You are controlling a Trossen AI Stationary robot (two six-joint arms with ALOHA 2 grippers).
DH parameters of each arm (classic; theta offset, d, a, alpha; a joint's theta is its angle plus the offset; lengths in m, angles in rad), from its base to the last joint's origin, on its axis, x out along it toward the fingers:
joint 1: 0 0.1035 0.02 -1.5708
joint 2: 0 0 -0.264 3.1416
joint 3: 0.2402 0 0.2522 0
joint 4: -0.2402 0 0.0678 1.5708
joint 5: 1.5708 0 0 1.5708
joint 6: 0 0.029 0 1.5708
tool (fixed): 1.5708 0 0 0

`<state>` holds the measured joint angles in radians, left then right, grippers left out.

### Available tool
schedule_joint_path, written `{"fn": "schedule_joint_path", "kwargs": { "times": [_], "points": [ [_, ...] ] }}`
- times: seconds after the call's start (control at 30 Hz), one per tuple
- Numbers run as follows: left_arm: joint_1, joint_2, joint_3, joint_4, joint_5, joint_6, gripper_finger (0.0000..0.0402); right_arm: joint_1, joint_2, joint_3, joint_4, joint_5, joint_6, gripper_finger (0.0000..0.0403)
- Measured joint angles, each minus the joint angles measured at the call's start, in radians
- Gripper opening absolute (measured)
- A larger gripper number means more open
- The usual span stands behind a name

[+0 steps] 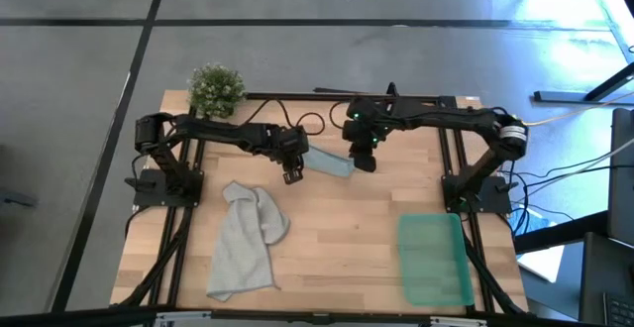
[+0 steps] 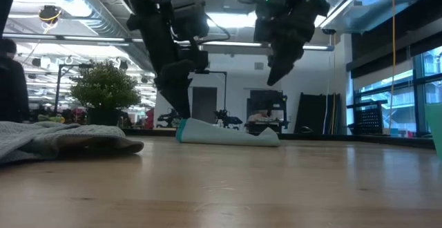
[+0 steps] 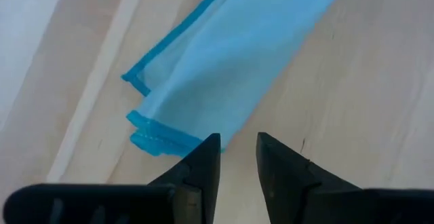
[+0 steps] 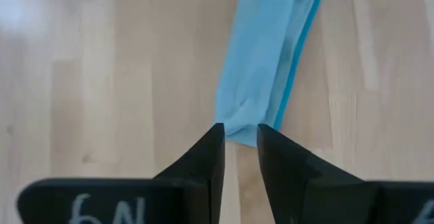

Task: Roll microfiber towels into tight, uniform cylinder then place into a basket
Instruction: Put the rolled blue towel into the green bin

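The pale blue towel lies on the table as a narrow, flattened roll between my two grippers; it also shows in the low view. My left gripper is low at the roll's left end, fingers a narrow gap apart with nothing between them. My right gripper hangs above the roll's right end, raised clear of it in the low view, fingers also a narrow gap apart and empty. The light grey towel lies crumpled at the near left. The green basket stands at the near right. My left gripper points down at the blue towel's left end. One fingertip stands at the layered hem corner. I cannot tell whether it touches the cloth. The towel lies flat on the table.
A small bushy plant stands at the table's far left corner. The arms' bases and frame rails run along the left and right edges. Bare wood lies between the grey towel and the basket.
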<state>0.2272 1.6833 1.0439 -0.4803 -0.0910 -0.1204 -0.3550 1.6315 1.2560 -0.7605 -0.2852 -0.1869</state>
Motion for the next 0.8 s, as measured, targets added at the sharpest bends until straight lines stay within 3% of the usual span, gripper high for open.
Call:
{"fn": "schedule_joint_path", "kwargs": {
  "times": [0.27,0.5,0.8],
  "points": [
    [-0.023,-0.017,0.0,-0.005,0.012,-0.003,0.009,0.004,-0.031,0.0,-0.02,-0.035,0.076,0.0089],
    [-0.072,-0.136,0.0,-0.045,0.004,-0.009,0.009,0.025,-0.026,0.0,-0.014,-0.049,0.038,0.0097],
    [-0.133,-0.325,0.0,-0.149,-0.004,-0.042,0.009,0.073,-0.02,0.0,0.066,-0.048,0.024,0.0174]
  ]
}}
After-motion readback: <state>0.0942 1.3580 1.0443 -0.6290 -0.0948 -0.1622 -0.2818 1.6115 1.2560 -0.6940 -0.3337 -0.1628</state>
